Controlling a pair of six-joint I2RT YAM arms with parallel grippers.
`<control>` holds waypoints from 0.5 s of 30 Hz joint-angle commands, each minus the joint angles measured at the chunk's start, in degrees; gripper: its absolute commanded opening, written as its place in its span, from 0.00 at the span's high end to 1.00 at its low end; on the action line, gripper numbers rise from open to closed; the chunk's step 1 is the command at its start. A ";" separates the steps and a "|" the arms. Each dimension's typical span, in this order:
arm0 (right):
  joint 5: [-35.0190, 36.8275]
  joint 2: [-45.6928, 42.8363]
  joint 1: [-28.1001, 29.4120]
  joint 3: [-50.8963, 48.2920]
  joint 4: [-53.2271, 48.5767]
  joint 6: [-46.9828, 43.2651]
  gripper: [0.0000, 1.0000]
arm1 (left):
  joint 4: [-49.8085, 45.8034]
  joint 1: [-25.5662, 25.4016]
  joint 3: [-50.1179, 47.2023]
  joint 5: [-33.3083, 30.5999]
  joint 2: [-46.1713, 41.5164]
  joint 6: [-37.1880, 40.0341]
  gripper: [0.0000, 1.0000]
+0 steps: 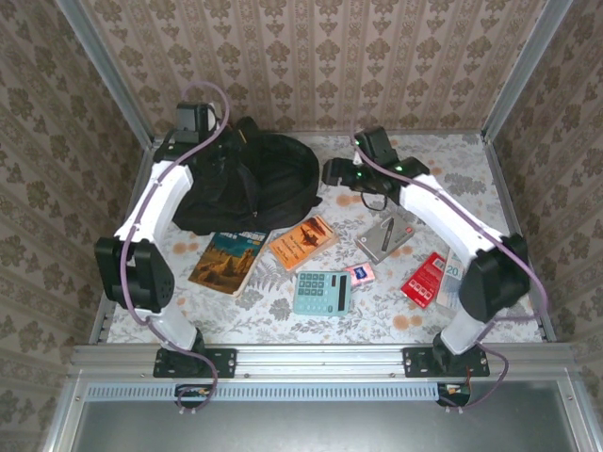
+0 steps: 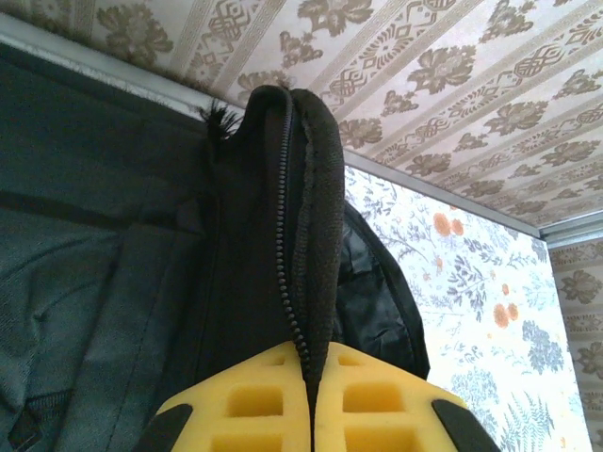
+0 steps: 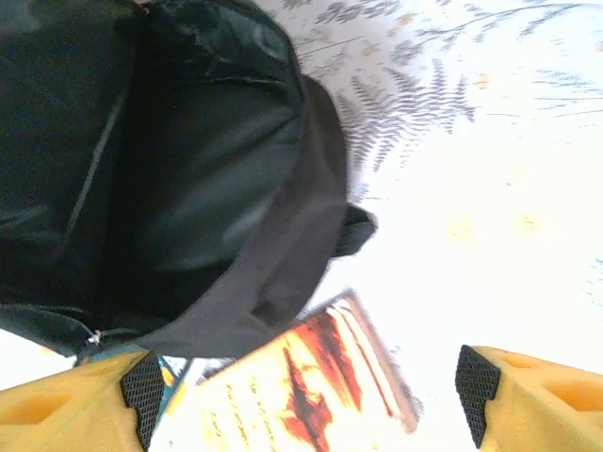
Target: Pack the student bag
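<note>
Left gripper (image 2: pixel 311 400) is pinched shut on the student bag's (image 1: pixel 250 184) zip rim, at the table's (image 1: pixel 424 311) far left. Your right gripper (image 3: pixel 309 391) hangs wide open and empty over the orange book (image 1: pixel 303 242), just beside the bag's mouth. Its long axis looks roughly parallel to the rim, and the right arm is nearer.

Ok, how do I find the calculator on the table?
Start at the big black student bag at the back. Come toward the near edge, past the orange book; the calculator lies just beyond it. It is the only pale teal thing with rows of buttons.
</note>
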 commanded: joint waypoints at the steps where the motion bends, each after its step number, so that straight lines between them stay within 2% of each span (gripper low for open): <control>1: 4.86 -5.79 -0.10 -6.74 -6.45 -1.85 0.18 | -0.92 0.21 -0.18 1.52 -5.53 -1.03 1.00; 4: 2.15 -11.34 0.05 -13.74 -7.47 -0.30 0.23 | -1.20 0.72 -1.04 2.62 -8.23 -1.34 1.00; 8: -6.43 -18.34 0.15 -22.26 -7.16 2.82 0.26 | -0.53 0.27 -2.98 3.33 -11.94 -1.98 1.00; 10: -13.19 -18.24 0.27 -22.74 -9.50 1.96 0.25 | -1.80 0.00 -3.31 2.54 -13.35 -1.80 1.00; 15: -19.73 -22.00 2.99 -30.50 -5.74 6.48 0.22 | -1.41 -0.91 -6.71 3.88 -16.14 -3.09 1.00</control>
